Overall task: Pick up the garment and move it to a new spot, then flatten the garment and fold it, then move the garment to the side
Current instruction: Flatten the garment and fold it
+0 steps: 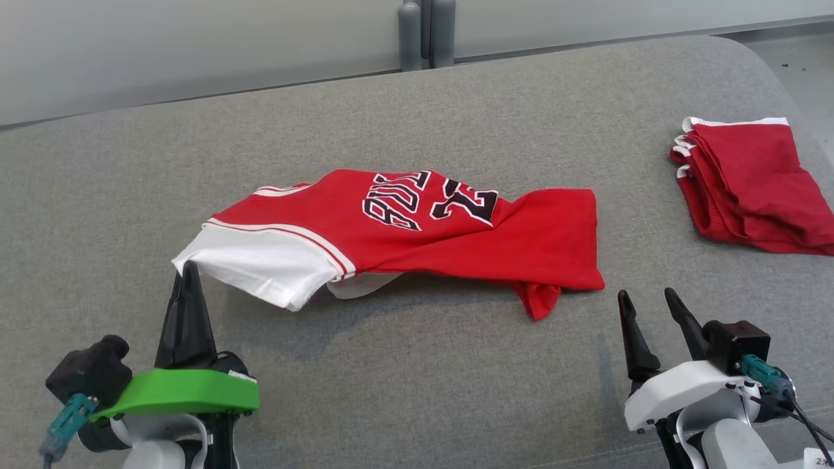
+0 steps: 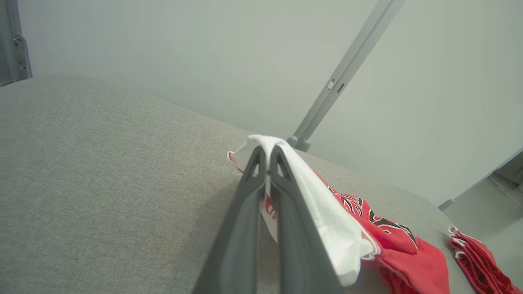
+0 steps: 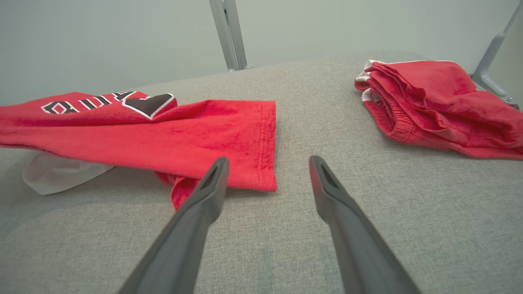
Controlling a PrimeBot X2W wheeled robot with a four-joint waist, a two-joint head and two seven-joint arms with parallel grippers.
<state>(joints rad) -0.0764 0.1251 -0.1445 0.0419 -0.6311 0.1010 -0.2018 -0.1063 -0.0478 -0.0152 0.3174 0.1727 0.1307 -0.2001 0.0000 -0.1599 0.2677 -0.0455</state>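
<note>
The garment (image 1: 417,231) is a red jersey with white sleeves and black lettering, lying crumpled across the middle of the grey surface (image 1: 417,391). My left gripper (image 1: 189,268) is shut on the garment's white sleeve corner and holds it lifted a little off the surface. In the left wrist view the white sleeve (image 2: 322,204) drapes over the closed fingers (image 2: 245,212). My right gripper (image 1: 646,301) stands open just right of the garment's red hem. In the right wrist view that hem (image 3: 261,143) lies just ahead of the left fingertip, apart from it.
A folded pile of red garments with white trim (image 1: 749,185) lies at the far right of the surface, also seen as the red pile (image 3: 441,106). A grey post (image 1: 427,32) stands behind the far edge, against a pale wall.
</note>
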